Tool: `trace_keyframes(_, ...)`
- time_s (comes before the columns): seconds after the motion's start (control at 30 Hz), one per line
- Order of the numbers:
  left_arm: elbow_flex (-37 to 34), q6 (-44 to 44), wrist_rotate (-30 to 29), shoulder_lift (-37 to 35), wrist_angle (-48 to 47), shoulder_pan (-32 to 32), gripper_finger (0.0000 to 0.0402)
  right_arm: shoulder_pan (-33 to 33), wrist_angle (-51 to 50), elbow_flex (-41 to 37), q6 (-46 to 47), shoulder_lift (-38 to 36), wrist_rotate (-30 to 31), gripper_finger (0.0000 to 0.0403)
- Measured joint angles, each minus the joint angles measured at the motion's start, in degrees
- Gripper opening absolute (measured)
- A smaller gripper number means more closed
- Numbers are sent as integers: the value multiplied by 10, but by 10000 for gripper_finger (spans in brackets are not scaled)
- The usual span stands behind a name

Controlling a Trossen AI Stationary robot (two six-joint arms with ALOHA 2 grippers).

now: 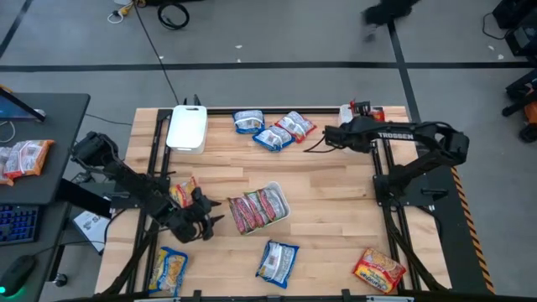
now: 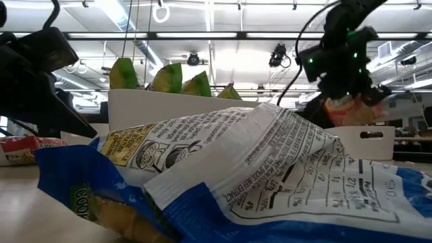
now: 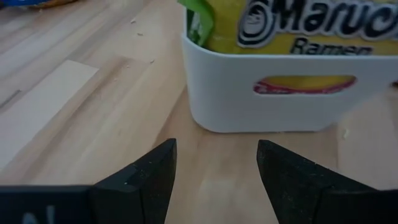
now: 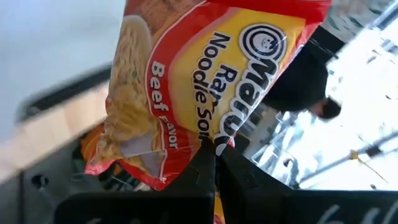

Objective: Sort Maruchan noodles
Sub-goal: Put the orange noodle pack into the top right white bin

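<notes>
I've got the right end effector (image 4: 214,152) clamped on a red-and-yellow beef packet (image 4: 186,81), pinching it at one edge, lifted over the far right corner of the tabletop (image 1: 336,189). The left end effector (image 1: 205,220) sits low just left of the white tray (image 1: 284,211), fingers apart and empty, pointing at the tray wall.

These packets should be light and crinkly, with a brittle noodle block inside slippery film. I judge an edge seam the safest place to pinch; squeezing across the middle risks cracking the block, and the film may slide in the grip.

My count from the overhead view: two blue-white packets (image 1: 273,130) and one red-white packet clustered well beyond the tray, one more blue-white packet (image 1: 277,260) just in front of it; about three green-and-pink ones (image 1: 256,208) standing in the tray; two orange-yellow packets left of the tray, one orange-red at the front right, plus the held one. A second, upturned white tray (image 1: 186,127) lies far left of the cluster.
</notes>
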Motion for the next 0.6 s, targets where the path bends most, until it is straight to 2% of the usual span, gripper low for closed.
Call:
trace_keyframes(0.1, 0, 0, 11, 0, 0, 8, 226, -8, 100, -41, -67, 0, -32, 7)
trace_keyframes(0.3, 0, -5, 54, 0, 0, 10, 226, -18, 274, -92, -174, 0, -52, 7)
trace_keyframes(0.5, 0, -5, 53, 0, 0, 10, 226, -50, 476, -124, -250, -1, -121, 7)
trace_keyframes(0.6, 0, -5, 53, 0, 0, 10, 226, -70, 547, -134, -283, -1, -145, 7)
